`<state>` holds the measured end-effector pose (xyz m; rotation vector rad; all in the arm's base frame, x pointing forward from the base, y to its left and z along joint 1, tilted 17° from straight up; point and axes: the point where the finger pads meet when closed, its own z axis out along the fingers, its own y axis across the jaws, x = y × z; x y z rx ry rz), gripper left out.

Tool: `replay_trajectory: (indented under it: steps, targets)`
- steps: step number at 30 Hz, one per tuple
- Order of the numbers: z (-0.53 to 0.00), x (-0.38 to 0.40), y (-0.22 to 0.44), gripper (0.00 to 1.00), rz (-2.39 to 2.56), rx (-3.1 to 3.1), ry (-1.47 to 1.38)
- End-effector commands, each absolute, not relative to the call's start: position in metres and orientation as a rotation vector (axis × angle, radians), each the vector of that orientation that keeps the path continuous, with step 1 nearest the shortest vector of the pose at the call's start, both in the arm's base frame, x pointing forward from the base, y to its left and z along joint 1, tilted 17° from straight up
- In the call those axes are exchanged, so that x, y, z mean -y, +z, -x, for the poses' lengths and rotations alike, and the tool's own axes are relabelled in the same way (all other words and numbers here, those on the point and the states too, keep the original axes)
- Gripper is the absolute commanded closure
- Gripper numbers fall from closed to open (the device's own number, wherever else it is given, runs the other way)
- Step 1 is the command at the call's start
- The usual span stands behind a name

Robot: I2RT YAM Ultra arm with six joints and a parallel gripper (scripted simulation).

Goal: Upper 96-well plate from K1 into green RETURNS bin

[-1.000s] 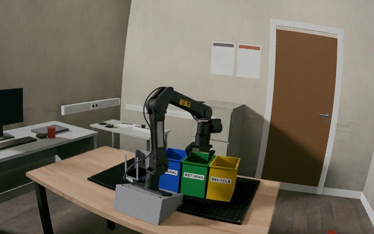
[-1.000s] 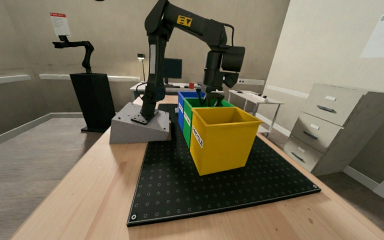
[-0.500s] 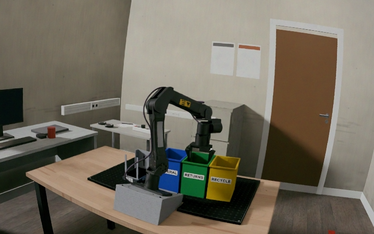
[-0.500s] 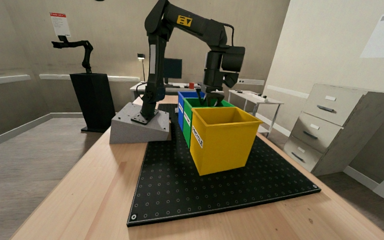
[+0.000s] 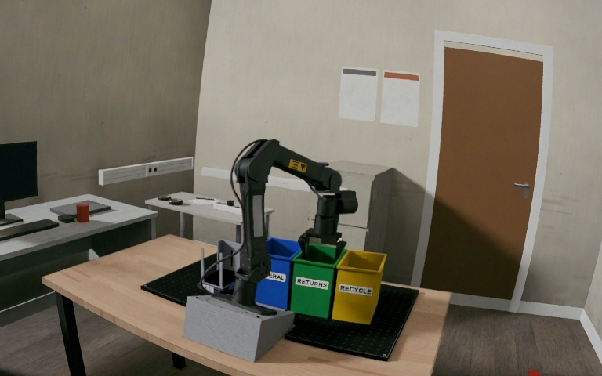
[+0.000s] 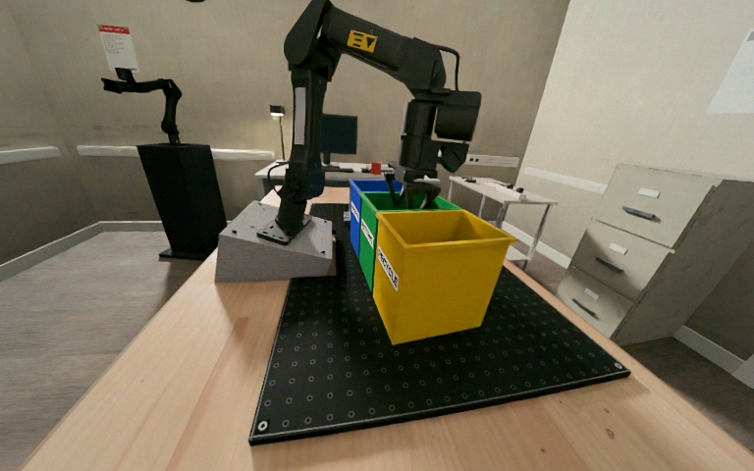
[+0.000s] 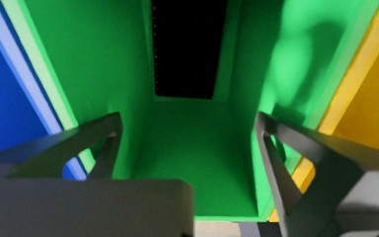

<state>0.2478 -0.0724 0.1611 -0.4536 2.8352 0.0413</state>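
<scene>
Fingers of the gripper (image 7: 189,148) are spread wide with nothing between them. Below them, the black plate (image 7: 187,49) lies flat on the floor of the green RETURNS bin (image 5: 313,283), though it looks dark and hard to make out. The blue bin (image 5: 277,276) and the yellow bin (image 5: 357,287) stand upright on either side. Rack K1 (image 5: 219,265) stands behind the arm's base.
</scene>
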Motion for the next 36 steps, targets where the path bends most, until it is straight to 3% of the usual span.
replay_trajectory:
  steps: [1, 21, 22, 36]
  targets:
    - [-0.2537, 0.0785, 0.1829, 0.01, 0.437, -2.761, -0.022]
    - [-0.2537, 0.0785, 0.1829, 0.01, 0.437, -2.761, -0.022]
    - [-0.2537, 0.0785, 0.1829, 0.18, 0.437, -2.761, -0.022]
    - [-0.2537, 0.0785, 0.1829, 0.18, 0.437, -2.761, -0.022]
